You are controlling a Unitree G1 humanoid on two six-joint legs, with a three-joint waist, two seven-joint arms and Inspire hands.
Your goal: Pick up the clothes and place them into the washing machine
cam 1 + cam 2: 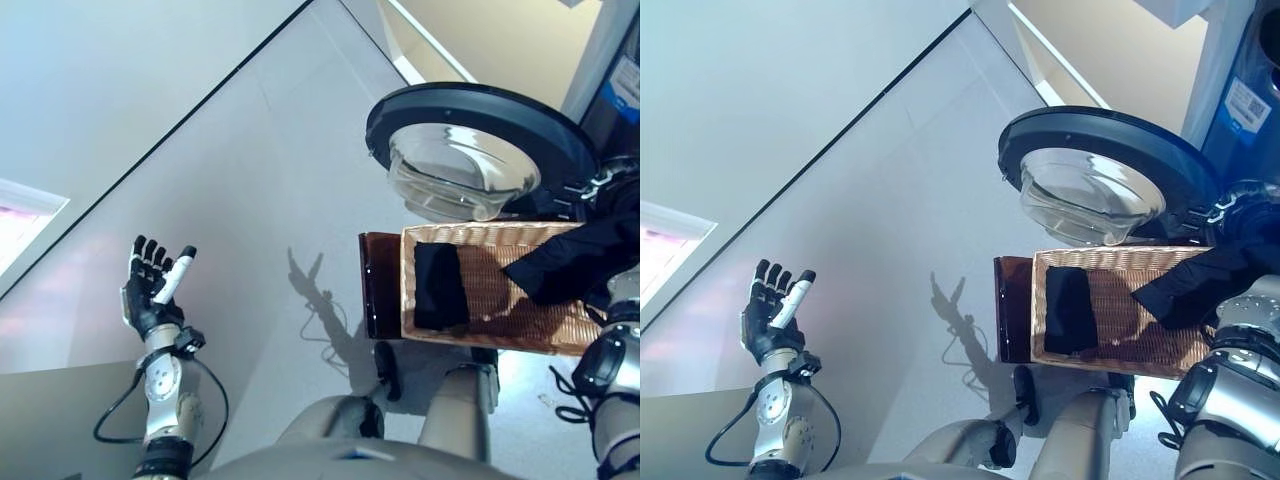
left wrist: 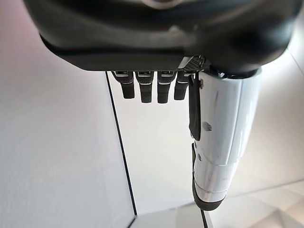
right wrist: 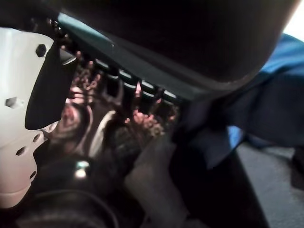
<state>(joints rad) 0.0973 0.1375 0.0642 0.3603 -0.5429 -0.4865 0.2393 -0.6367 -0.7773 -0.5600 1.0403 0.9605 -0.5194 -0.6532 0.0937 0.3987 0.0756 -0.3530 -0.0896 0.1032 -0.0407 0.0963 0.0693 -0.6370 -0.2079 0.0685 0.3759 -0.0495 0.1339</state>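
At seven o'clock our left hand point(image 1: 150, 290) is raised over bare floor point(image 1: 250, 200), fingers straight and spread, empty. At three o'clock, wicker basket point(image 1: 480, 335) holds a folded dark garment point(image 1: 440, 285). Our right hand point(image 1: 615, 195) is at another dark garment point(image 1: 580, 255) beside the washer door point(image 1: 470, 130); finger state we cannot tell.

The right robot hand point(image 3: 28, 104) is near dark cloth point(image 1: 580, 255); its finger state we cannot tell.
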